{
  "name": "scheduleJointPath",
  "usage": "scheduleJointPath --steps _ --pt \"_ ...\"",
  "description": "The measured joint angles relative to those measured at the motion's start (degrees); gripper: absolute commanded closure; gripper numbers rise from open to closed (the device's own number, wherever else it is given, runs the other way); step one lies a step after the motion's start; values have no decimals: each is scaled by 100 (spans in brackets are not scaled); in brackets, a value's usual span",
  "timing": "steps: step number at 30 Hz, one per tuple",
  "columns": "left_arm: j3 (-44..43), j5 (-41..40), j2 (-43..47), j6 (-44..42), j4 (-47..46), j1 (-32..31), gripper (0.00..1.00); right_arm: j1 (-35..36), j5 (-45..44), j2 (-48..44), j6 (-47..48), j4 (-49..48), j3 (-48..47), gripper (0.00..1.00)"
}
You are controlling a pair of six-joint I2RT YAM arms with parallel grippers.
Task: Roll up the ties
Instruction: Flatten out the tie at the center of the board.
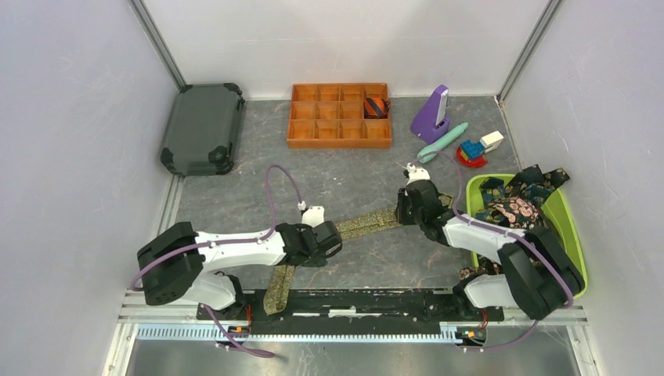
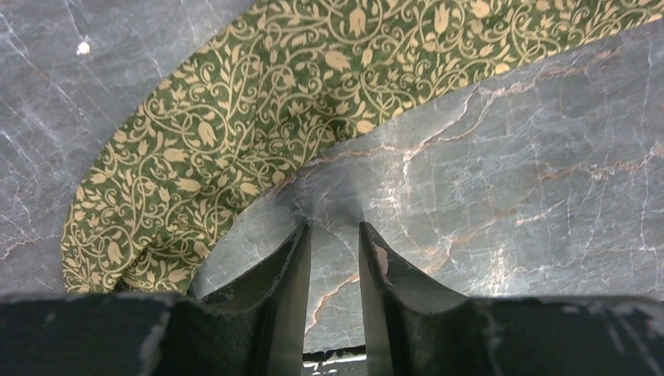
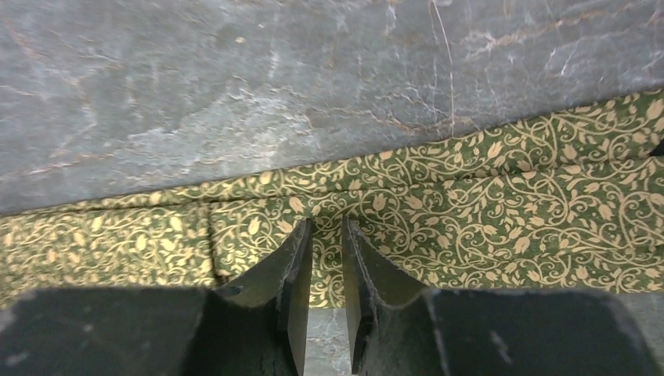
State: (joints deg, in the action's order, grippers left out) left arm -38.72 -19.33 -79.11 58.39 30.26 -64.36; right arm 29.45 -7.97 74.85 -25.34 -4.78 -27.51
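Observation:
An olive-green tie [image 1: 364, 225] with a fine gold vine pattern lies flat across the table, running from the near edge by the left arm's base up toward the right gripper. My left gripper [image 1: 335, 237] hovers beside its middle; in the left wrist view the left gripper [image 2: 334, 229] is narrowly open over bare table, with the tie [image 2: 235, 117] curving just beyond and left of the tips. My right gripper [image 3: 326, 223] is narrowly open just over the tie [image 3: 485, 204], nothing pinched. Several dark patterned ties [image 1: 517, 205] are heaped in a green bin [image 1: 569, 227]. A rolled striped tie [image 1: 376, 106] sits in the tray.
An orange compartment tray [image 1: 329, 129] stands at the back centre and a dark green case [image 1: 202, 128] at the back left. A purple wedge-shaped object [image 1: 429, 117], a teal stick [image 1: 442, 141] and toy blocks [image 1: 474, 150] lie at the back right.

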Motion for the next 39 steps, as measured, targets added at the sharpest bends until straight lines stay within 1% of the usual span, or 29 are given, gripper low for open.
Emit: scheduleJointPath --steps 3,6,16,24,30,34,36,37,39 --pt "-94 -155 -140 7 4 13 64 -81 -9 275 -33 -190 33 74" --pt "-162 -256 -238 4 -4 109 64 -238 -9 293 -55 -442 138 75" --pt "-264 -463 -389 -208 -2 848 64 -748 -28 632 -76 -1137 175 77" --pt "-415 -496 -551 -763 -7 1718 64 -1165 -142 918 -17 -1309 -4 78" --pt "-413 -452 -531 -883 7 2288 64 -1314 -197 933 13 -1333 -9 79" --pt "-284 -472 -350 -879 85 2522 64 -1322 -197 933 26 -1331 -9 79" --pt "-114 -490 -90 -876 269 2562 64 -1322 -190 914 44 -1314 -11 78" --pt "-15 -501 94 -874 398 2566 62 -1325 -177 894 61 -1287 -11 76" --pt "140 -516 575 -868 682 2570 54 -1322 -140 798 101 -1137 -11 72"
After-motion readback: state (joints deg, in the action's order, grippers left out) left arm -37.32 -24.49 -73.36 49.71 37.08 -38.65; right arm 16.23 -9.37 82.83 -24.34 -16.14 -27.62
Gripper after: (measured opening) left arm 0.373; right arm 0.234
